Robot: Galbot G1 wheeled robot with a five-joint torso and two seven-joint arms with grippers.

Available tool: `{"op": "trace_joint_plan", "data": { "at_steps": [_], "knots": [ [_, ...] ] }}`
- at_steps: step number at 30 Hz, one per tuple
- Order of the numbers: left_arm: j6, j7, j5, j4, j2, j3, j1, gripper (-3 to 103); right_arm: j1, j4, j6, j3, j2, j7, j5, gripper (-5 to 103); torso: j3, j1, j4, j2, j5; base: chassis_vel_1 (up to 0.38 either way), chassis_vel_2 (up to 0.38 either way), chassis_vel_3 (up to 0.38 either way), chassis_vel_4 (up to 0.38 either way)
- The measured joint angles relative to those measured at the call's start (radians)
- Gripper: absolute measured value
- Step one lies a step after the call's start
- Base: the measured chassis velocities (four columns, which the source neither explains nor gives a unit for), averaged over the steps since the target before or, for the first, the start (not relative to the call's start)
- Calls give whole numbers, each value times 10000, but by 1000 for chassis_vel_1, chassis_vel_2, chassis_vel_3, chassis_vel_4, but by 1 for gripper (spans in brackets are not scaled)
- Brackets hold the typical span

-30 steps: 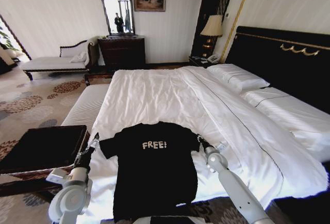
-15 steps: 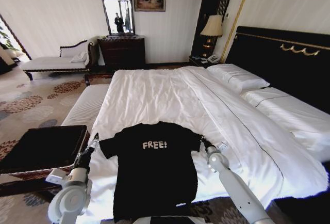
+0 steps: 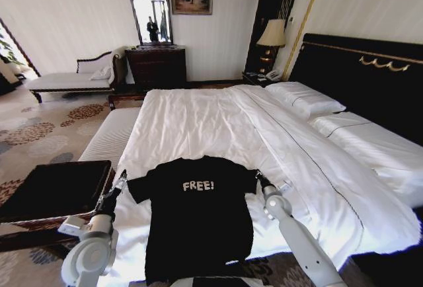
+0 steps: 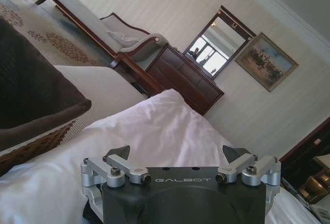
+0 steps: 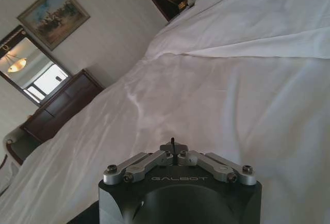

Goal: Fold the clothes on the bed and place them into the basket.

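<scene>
The black short-sleeved T-shirt with white "FREE!" lettering (image 3: 195,214) lies flat at lower centre on the big white-sheeted bed (image 3: 198,125). My left gripper (image 3: 121,178) is spread beside one sleeve, my right gripper (image 3: 258,178) pressed together at the other.

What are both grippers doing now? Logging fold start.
Left gripper: open, beside the T-shirt's sleeve.
Right gripper: shut, holding nothing visible.

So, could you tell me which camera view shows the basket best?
The head view: the basket sits whole beside the bed, black lining up. The left wrist view catches just a corner, lining over wicker; the right wrist view looks across white sheets instead.
</scene>
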Motion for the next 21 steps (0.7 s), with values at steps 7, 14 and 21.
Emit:
{"op": "trace_joint_plan", "data": {
  "at_steps": [7, 14, 21],
  "knots": [
    [10, -42, 24, -17, -13, -7, 17, 100, -120, 937, 208, -758, 219, -320, -72, 0, 0, 0, 1, 1, 0, 0, 0, 0, 0],
    [26, -95, 31, -24, 29, -22, 3, 100, -10, 788, 405, -1609, 761, -562, -519, 0, 0, 0, 1, 0, 3, 0, 0, 0, 0],
    [35, -120, 10, -22, 100, -97, -2, 100, 235, 101, 548, -2267, 1370, -629, -897, 0, 0, 1, 2, 0, 1, 0, 0, 0, 0]
  ]
}}
